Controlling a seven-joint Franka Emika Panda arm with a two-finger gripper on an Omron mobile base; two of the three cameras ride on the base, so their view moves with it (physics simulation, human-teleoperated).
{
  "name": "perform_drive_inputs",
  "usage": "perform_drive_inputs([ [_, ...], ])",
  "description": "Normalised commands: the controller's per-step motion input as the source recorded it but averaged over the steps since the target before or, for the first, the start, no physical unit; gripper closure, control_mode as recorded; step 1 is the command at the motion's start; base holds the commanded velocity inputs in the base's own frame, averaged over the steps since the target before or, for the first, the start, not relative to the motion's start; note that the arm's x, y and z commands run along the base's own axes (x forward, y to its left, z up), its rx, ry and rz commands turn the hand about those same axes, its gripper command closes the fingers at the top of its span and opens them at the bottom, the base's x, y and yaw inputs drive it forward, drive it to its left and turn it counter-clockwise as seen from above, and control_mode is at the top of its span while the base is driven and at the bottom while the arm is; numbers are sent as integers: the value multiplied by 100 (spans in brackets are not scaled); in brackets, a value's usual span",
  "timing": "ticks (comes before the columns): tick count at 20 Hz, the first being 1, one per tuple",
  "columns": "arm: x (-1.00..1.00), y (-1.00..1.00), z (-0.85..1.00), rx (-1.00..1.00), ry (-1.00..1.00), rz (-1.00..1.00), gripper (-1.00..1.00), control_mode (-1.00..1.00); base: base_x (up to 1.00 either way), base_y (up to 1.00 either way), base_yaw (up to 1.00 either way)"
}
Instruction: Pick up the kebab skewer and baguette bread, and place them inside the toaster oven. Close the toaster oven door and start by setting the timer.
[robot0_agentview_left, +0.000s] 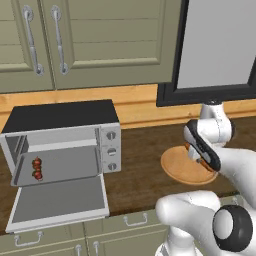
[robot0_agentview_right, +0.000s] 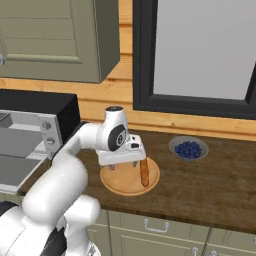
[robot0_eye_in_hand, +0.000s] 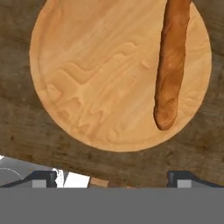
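The baguette (robot0_eye_in_hand: 171, 65) lies along 1 side of a round wooden board (robot0_eye_in_hand: 100, 78), its tip near the board's rim. The skewer (robot0_agentview_left: 37, 168) sits inside the oven (robot0_agentview_left: 65, 145), whose door (robot0_agentview_left: 57, 202) hangs open and flat. The gripper (robot0_agentview_right: 125, 164) hovers over the board, fingers spread, holding nothing. A bowl of what look like blueberries (robot0_agentview_right: 188, 149) stands nearby. Bare counter (robot0_agentview_right: 215, 187) surrounds the board.

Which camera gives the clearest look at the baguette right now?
The hand view: the baguette lies close up on the round wooden board. The right base view shows it small beside the gripper; the left base view hides it behind the arm.
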Motion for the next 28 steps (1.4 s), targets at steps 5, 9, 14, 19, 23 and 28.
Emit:
perform_drive_inputs([
  [5, 84, -28, -47, 0, 11, 0, -100, -100, 0, 0, 0],
  [9, 73, -25, -46, 0, 8, 0, -100, -100, 0, 0, 0],
  [14, 46, -12, -40, 0, 5, 0, -100, -100, 0, 0, 0],
  [19, 27, -5, -46, 0, 2, 0, -100, -100, 0, 0, 0],
  [23, 25, -34, -61, 5, 6, 0, -100, -100, 0, 0, 0],
  [28, 3, -21, -46, 4, 0, 0, -100, -100, 0, 0, 0],
])
